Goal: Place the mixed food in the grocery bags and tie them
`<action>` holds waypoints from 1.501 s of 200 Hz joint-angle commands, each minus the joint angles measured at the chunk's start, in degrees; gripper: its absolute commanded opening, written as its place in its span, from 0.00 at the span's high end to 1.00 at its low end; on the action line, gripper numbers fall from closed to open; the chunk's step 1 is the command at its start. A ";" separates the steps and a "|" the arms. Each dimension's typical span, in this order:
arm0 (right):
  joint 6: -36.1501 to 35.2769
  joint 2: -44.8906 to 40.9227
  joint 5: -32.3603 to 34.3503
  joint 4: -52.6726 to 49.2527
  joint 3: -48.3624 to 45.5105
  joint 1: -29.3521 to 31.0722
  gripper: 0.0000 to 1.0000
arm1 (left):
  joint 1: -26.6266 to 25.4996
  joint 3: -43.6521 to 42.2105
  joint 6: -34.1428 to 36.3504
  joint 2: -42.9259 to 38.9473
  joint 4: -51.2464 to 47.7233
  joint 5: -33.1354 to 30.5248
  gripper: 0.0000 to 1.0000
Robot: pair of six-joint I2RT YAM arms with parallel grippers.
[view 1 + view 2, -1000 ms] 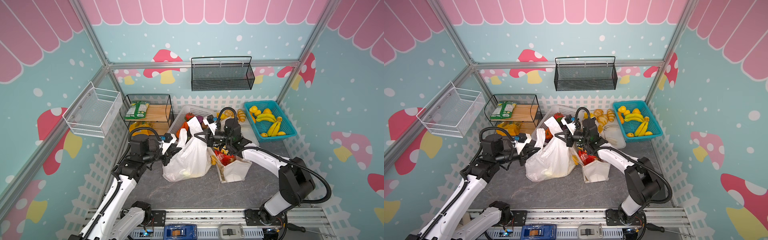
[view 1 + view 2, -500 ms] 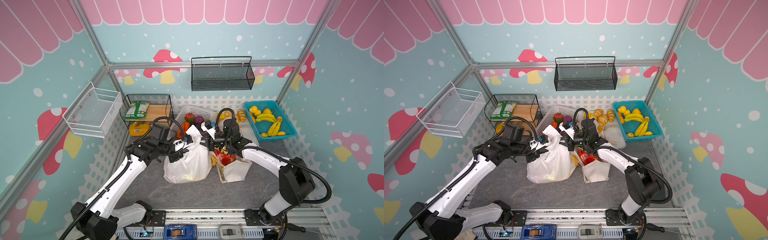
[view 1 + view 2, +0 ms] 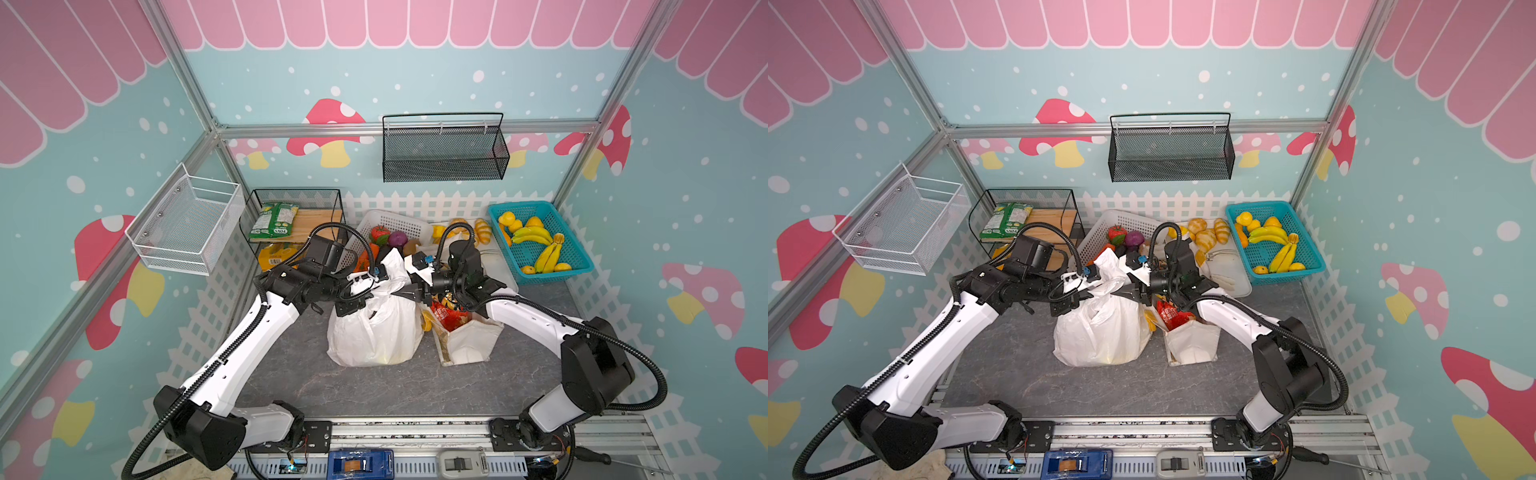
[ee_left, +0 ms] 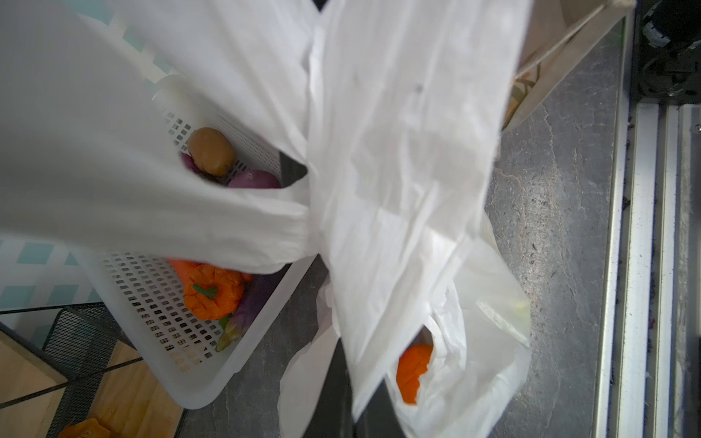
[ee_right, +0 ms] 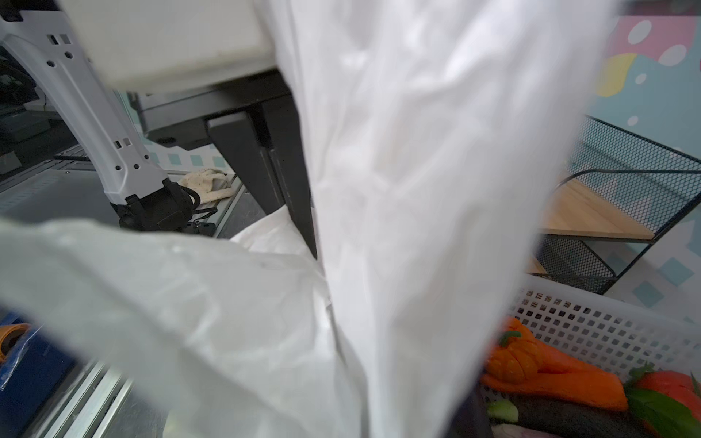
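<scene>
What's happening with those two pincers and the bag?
Left pincer shut on thin crinkly white plastic carrier bag. Right pincer at its top, grip unclear. Boxy cream canvas tote close beside.

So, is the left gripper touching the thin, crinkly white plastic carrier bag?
Touching. The left wrist view shows the white plastic carrier bag draped over the left gripper's dark finger, with no gap.
</scene>
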 commanded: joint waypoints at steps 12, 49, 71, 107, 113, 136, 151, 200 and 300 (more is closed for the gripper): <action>-4.80 -0.92 -2.99 1.37 -0.69 -0.02 0.54 | 0.33 2.96 1.37 0.82 -2.29 0.27 1.00; -5.30 -0.20 -4.09 1.40 0.51 0.24 0.48 | 0.33 4.48 0.69 1.81 -2.90 0.10 1.00; -5.04 0.11 -3.65 1.64 1.22 0.61 0.48 | 0.25 5.03 0.64 2.38 -2.92 0.70 1.00; -1.07 0.63 -3.82 6.39 0.90 1.59 0.49 | 0.01 6.20 0.86 4.04 -2.87 0.92 1.00; -0.07 0.56 -3.90 7.77 0.52 1.73 0.50 | -0.05 6.40 0.78 4.26 -2.91 1.01 1.00; 2.34 0.52 -4.05 11.37 -0.81 2.04 0.53 | -0.10 7.08 0.68 5.21 -2.95 1.23 1.00; 2.85 0.47 -3.31 12.04 -1.29 2.02 0.57 | -0.12 7.27 0.67 5.38 -2.90 1.48 1.00; 3.17 0.36 3.60 11.57 -2.38 2.08 0.75 | 0.12 7.47 -0.92 4.29 -2.67 2.95 0.98; 9.56 -0.63 2.86 21.73 -8.05 2.06 0.93 | 6.09 -8.97 -44.19 -9.91 37.92 18.14 0.39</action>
